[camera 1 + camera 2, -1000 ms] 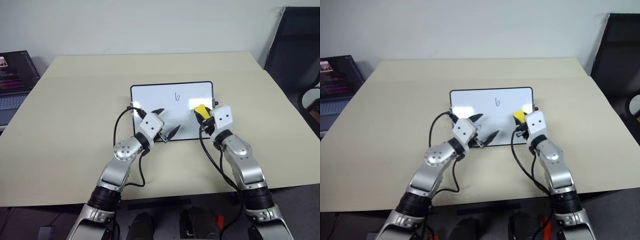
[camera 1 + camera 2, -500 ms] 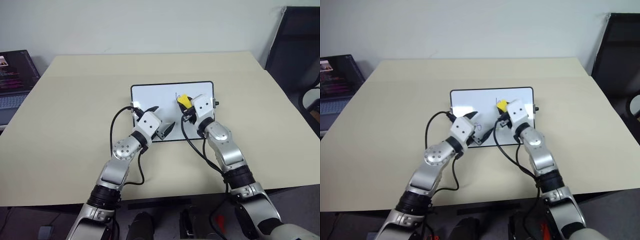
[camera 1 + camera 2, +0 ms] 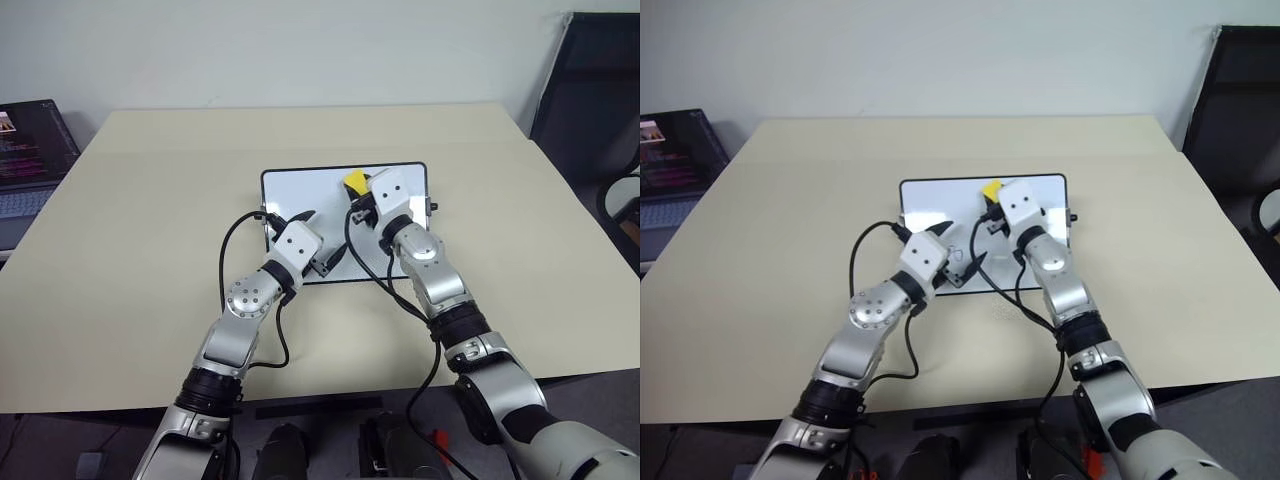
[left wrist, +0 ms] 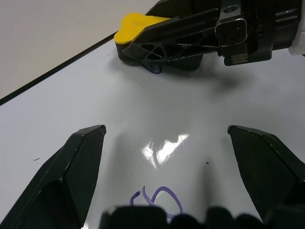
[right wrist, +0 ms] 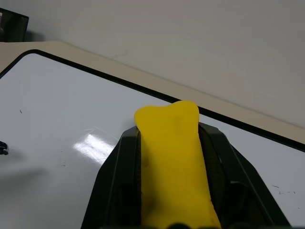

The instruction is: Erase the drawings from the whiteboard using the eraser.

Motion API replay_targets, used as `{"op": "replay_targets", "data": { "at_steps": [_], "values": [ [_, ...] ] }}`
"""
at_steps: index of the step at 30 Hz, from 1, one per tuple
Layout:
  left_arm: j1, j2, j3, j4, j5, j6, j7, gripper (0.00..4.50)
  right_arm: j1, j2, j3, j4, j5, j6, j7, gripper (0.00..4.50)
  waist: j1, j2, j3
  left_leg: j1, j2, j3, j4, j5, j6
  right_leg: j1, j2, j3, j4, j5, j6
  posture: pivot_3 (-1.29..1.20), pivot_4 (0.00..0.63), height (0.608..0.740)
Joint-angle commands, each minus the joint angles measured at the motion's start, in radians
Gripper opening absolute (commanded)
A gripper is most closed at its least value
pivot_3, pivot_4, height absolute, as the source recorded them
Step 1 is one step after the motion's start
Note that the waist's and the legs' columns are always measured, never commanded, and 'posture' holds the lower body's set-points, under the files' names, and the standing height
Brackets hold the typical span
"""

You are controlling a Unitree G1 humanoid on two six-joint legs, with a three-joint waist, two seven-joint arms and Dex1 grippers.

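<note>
Now the right gripper point(image 3: 358, 192), clenched on the yellow eraser point(image 3: 354, 181), has swept left across the whiteboard point(image 3: 290, 187) onto the "6", so that digit looks nearly wiped. The left gripper point(image 3: 318, 243) hangs open over the board's near edge. A purple scribble point(image 4: 157, 198) remains there; arms hide parts of the board.

Both arms are silver-grey metal with rounded, dimpled joint housings and black ribbed cuffs lower down. Each wrist ends in a white boxy block with two small dark dots, possibly screws. Loose black cables loop from forearm to wrist. The left gripper point(image 3: 318, 243) and right gripper point(image 3: 357, 190) have tapered black fingers point(image 4: 78, 167).
</note>
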Motion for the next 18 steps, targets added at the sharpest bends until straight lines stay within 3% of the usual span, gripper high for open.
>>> {"op": "replay_targets", "data": {
  "at_steps": [1,13,18],
  "values": [
    [-0.013,-0.003,0.008,-0.023,-0.002,-0.026,0.002,4.5,0.013,-0.002,-0.004,-0.036,-0.003,0.015,0.001,1.28,0.0,0.0,0.0,0.0,0.0,0.0,0.0,0.0,0.0,0.0,0.0,0.0,0.0,0.0,0.0,0.0,0.15,0.74],
    [-0.002,-0.01,0.008,-0.037,-0.002,-0.016,0.007,4.5,0.255,-0.062,0.031,-0.363,-0.031,0.282,0.028,1.28,0.002,0.0,0.0,0.001,0.0,-0.001,0.001,0.0,0.0,0.001,0.0,0.0,0.001,0.0,0.0,0.0,0.15,0.74],
    [-0.007,-0.013,0.006,-0.03,-0.002,-0.021,0.003,4.5,0.272,-0.07,0.019,-0.416,-0.024,0.314,0.032,1.28,0.002,0.0,0.0,0.002,0.0,-0.001,0.002,0.0,0.0,0.001,0.0,0.0,0.002,0.0,0.0,0.0,0.15,0.74]
  ]
}}
